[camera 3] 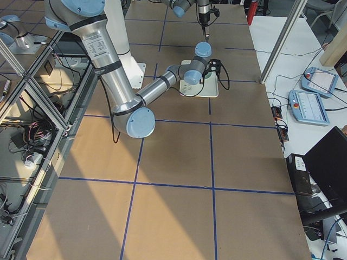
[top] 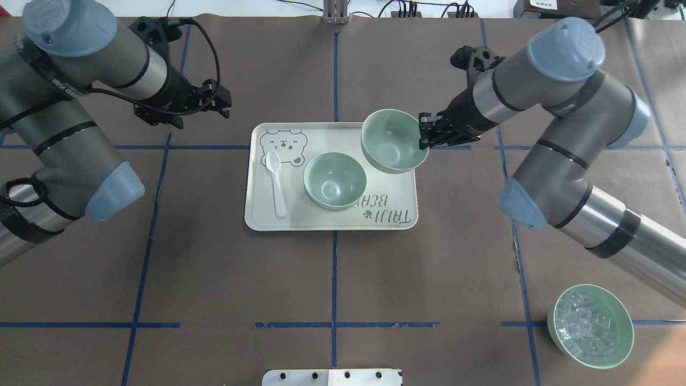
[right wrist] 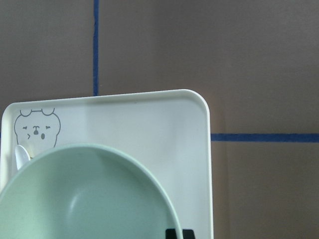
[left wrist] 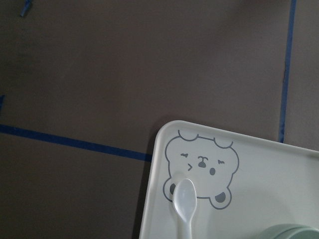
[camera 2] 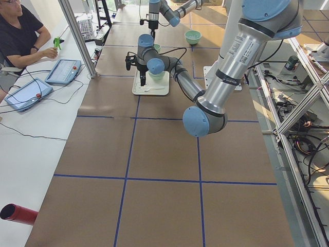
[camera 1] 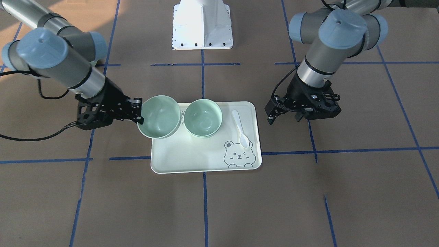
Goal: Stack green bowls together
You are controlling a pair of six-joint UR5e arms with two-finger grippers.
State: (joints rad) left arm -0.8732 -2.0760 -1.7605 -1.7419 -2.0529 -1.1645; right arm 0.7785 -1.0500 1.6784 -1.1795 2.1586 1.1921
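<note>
My right gripper [top: 423, 136] is shut on the rim of a pale green bowl [top: 394, 140] and holds it tilted over the far right corner of the cream tray [top: 386, 217]. This shows in the front view, gripper [camera 1: 139, 111] and bowl [camera 1: 159, 116], and the bowl fills the lower left of the right wrist view [right wrist: 84, 199]. A second green bowl [top: 335, 180] stands upright on the tray, also in the front view [camera 1: 203, 117]. Its lower edge shows a double rim, perhaps a bowl nested under it. My left gripper [top: 221, 101] is open and empty, beyond the tray's far left corner.
A white spoon [top: 276, 182] lies on the tray beside the bear print. A green bowl of clear cubes [top: 590, 326] stands at the near right, under my right arm. The white robot base [camera 1: 202, 24] is at the table's edge.
</note>
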